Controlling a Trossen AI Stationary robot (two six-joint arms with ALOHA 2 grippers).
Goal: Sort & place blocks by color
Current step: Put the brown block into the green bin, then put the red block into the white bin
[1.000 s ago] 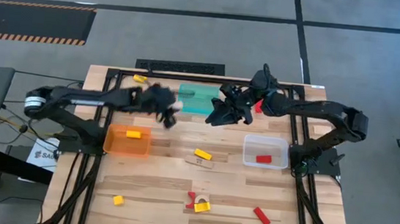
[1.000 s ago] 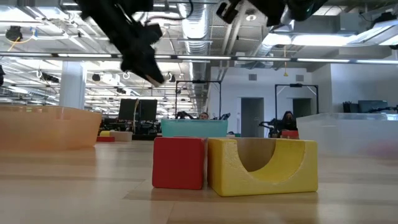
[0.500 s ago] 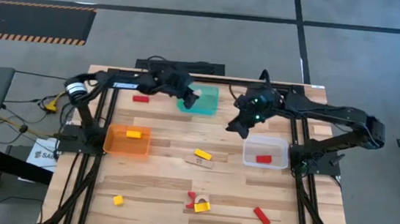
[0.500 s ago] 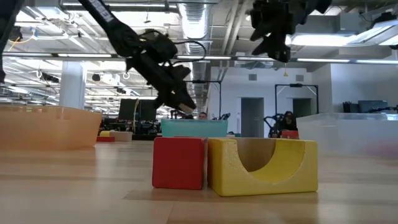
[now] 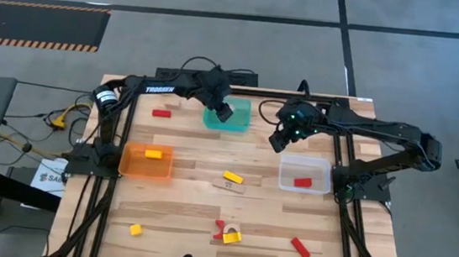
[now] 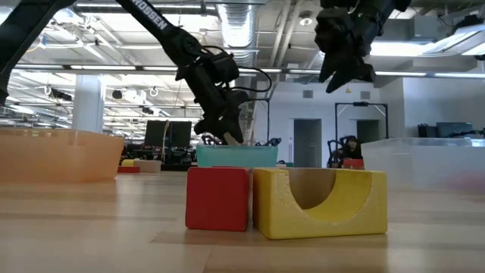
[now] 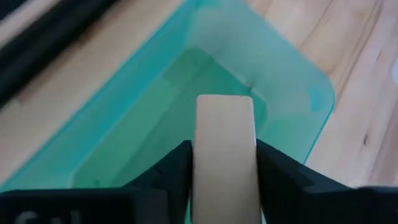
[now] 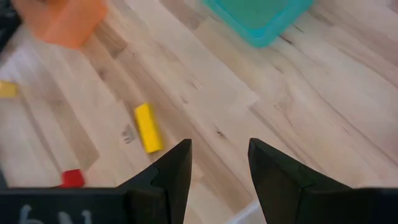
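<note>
My left gripper hangs over the teal bin at the table's far side, shut on a tan wooden block. In the low view it is just above the bin's rim. My right gripper is open and empty, in the air between the teal bin and the clear bin, which holds a red block. The orange bin holds a yellow block. Loose on the table lie a yellow bar, a tan piece and a red block. My left gripper pinches the tan block between its two fingers, one on each long side. The block's free end sticks out past the fingertips. It is lifted clear, above the inside of the teal bin.
Near the front edge stand a red block and a yellow arch, touching side by side. A yellow cube and a red bar also lie near the front. Bare wood shows between the bins.
My left gripper has swung from mid-table toward the far edge and the teal bin, then lowered over it, still carrying the tan block. My right gripper has moved toward the table's right, away from the teal bin.
</note>
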